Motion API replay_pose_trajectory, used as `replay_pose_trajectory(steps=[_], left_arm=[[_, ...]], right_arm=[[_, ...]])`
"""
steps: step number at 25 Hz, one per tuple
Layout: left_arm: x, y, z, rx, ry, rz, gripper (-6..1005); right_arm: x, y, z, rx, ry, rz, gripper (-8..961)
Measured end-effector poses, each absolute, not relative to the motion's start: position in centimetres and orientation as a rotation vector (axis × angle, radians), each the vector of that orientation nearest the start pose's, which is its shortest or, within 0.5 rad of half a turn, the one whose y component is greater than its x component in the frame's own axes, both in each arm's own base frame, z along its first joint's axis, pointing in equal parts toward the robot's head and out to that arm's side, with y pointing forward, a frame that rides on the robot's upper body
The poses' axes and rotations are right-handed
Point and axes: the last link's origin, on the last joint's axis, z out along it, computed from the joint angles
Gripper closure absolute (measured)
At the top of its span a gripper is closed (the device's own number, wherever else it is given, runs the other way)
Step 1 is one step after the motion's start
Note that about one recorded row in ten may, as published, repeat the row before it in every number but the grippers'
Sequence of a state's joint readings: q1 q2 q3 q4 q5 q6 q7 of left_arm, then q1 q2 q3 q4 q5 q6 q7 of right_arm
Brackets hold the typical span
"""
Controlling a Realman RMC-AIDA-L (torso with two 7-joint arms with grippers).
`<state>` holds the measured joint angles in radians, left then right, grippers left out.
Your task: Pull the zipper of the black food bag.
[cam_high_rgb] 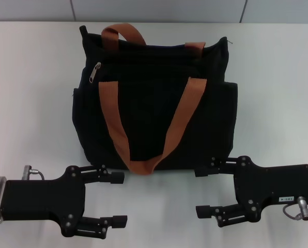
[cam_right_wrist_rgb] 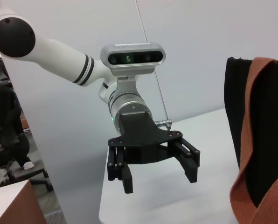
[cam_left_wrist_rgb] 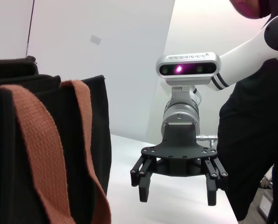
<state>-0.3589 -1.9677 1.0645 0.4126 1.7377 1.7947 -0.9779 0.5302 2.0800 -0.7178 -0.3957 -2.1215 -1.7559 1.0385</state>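
The black food bag (cam_high_rgb: pixel 149 111) stands upright in the middle of the white table (cam_high_rgb: pixel 30 103), with its orange-brown strap handles (cam_high_rgb: pixel 115 124) hanging down its front. The zipper (cam_high_rgb: pixel 93 72), a small silver-grey pull tab, hangs at the bag's upper left corner. My left gripper (cam_high_rgb: pixel 119 199) is open in front of the bag's left lower corner, apart from it. My right gripper (cam_high_rgb: pixel 201 191) is open in front of the bag's right lower corner. Both point inward toward each other. The left wrist view shows the bag (cam_left_wrist_rgb: pixel 17 70) and the right gripper (cam_left_wrist_rgb: pixel 177 196). The right wrist view shows the bag (cam_right_wrist_rgb: pixel 232 116) and the left gripper (cam_right_wrist_rgb: pixel 159 182).
A person in dark clothes (cam_left_wrist_rgb: pixel 251 140) stands beside the table behind my right arm. An office chair (cam_right_wrist_rgb: pixel 8 140) is off the table past my left arm. The table's back edge lies far behind both grippers.
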Motion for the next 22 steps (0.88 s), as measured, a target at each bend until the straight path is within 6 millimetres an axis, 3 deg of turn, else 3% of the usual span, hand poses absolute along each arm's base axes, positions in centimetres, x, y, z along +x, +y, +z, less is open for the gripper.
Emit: replay_pose_trajectory(steps=[14, 18, 22], left_arm=[[-29.69, 22.88, -1.39, -2.97, -0.369, -0.926, 177], [-29.64, 22.94, -1.28, -2.959, -0.369, -0.937, 250], [-29.29, 22.97, -0.8, -2.932, -0.335, -0.993, 255]], right_arm=[[26.19, 26.1, -4.79, -3.058, 0.371, 0.865, 122], [26.18, 26.09, -4.79, -3.058, 0.371, 0.866, 122], [26.17, 26.09, -4.78, -3.058, 0.373, 0.868, 122]])
